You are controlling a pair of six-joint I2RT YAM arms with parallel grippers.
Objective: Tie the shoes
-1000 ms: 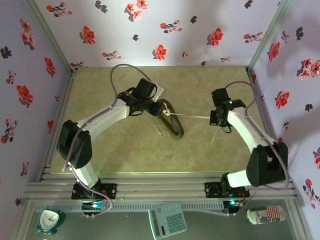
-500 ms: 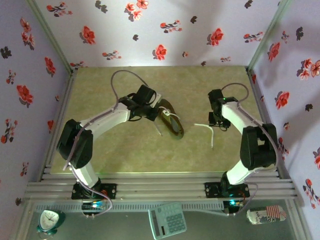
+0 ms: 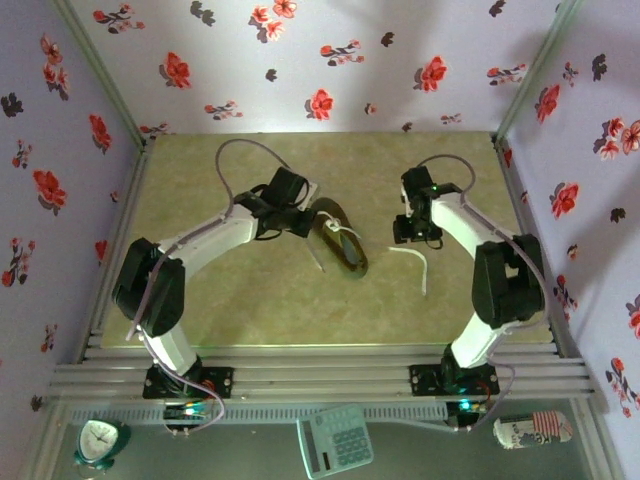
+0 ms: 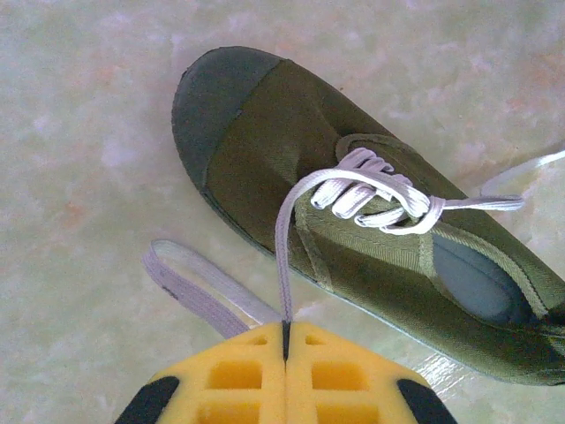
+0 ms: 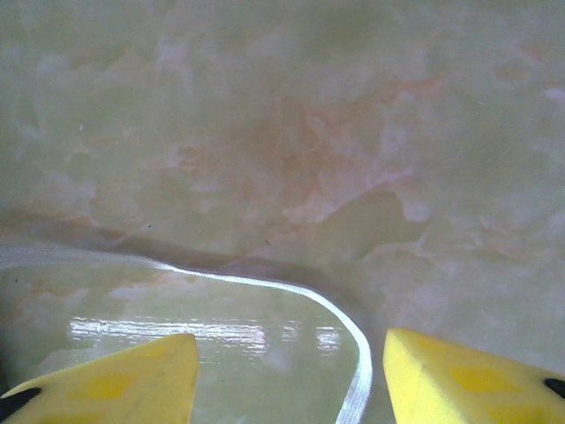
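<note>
Though faint from above, lace sits pinched in left tool.

Nothing legible to call out. The calculator at the near edge shows rows of keys and a display strip, but every marking is too small to read. Over at the bottom left, the little clock has a pale dial, and its figures are just a blur. At the bottom right, the can lies on its side with a printed pattern across its wall, and not one letter of it can be made out.
</note>
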